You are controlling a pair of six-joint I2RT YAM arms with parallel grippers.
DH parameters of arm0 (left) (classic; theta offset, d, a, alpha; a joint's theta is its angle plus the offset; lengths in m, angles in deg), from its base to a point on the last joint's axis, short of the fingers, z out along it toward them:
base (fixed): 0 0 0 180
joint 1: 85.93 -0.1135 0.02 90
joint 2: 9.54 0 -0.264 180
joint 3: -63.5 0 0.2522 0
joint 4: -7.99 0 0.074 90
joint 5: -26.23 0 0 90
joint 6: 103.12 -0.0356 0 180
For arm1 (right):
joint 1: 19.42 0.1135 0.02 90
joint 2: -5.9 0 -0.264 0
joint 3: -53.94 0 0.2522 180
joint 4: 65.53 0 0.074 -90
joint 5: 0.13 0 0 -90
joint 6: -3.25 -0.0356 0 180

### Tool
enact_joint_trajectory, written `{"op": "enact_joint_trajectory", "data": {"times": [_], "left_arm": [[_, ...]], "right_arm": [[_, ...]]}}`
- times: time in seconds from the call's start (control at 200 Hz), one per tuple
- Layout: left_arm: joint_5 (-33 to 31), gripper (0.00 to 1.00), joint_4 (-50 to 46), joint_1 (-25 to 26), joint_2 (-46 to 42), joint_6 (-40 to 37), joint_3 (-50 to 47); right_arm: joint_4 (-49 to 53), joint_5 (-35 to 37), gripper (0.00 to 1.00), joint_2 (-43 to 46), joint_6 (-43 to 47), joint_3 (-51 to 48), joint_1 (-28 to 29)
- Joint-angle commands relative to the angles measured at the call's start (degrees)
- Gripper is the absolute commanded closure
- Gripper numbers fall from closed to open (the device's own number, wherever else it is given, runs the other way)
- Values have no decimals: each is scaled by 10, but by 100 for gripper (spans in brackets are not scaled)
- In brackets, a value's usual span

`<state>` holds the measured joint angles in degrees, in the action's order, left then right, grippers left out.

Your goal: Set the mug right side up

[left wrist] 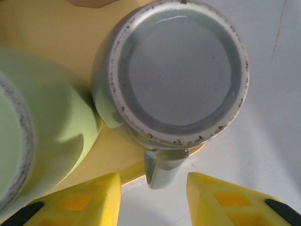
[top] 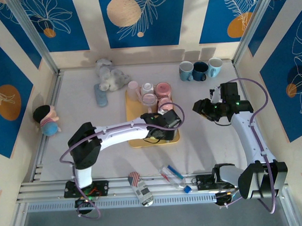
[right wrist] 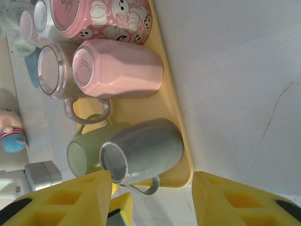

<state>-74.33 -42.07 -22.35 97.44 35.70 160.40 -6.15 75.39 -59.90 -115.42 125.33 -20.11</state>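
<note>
A grey mug (left wrist: pixel 181 70) stands upside down on the near right corner of the yellow tray (top: pixel 134 138), base up; in the right wrist view the grey mug (right wrist: pixel 146 146) is seen from the side. Its handle (left wrist: pixel 162 167) sticks out past the tray edge. My left gripper (left wrist: pixel 153 188) hovers right over it, open, with the handle between the yellow fingers and a gap on each side. From above, the left gripper (top: pixel 164 126) covers that corner. My right gripper (top: pixel 206 109) hangs open to the right of the tray, with nothing between the fingers of the right gripper (right wrist: pixel 151 181).
A green mug (left wrist: pixel 42 127) stands against the grey one, with pink mugs (right wrist: pixel 117 70) further back on the tray. Three mugs (top: pixel 200 70) line the back right. A stuffed toy (top: pixel 109 77), a doll (top: pixel 46 120), a can (top: pixel 141 188) and pens (top: pixel 173 176) lie around.
</note>
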Motion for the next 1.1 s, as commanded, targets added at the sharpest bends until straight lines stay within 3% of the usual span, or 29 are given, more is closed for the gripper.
{"op": "enact_joint_trajectory", "data": {"times": [0.0,0.415,0.935,1.09], "left_arm": [[7,58,4,4,15,9,22],[3,60,-5,2,50,16,33],[-19,73,-16,-1,71,3,46],[-43,67,-26,-1,65,2,43]], "right_arm": [[-1,-20,51,11,-5,-8,-4],[-6,-20,51,31,-15,-23,-8],[-6,-30,52,40,-21,-20,-12],[1,-31,52,42,-19,-16,-12]]}}
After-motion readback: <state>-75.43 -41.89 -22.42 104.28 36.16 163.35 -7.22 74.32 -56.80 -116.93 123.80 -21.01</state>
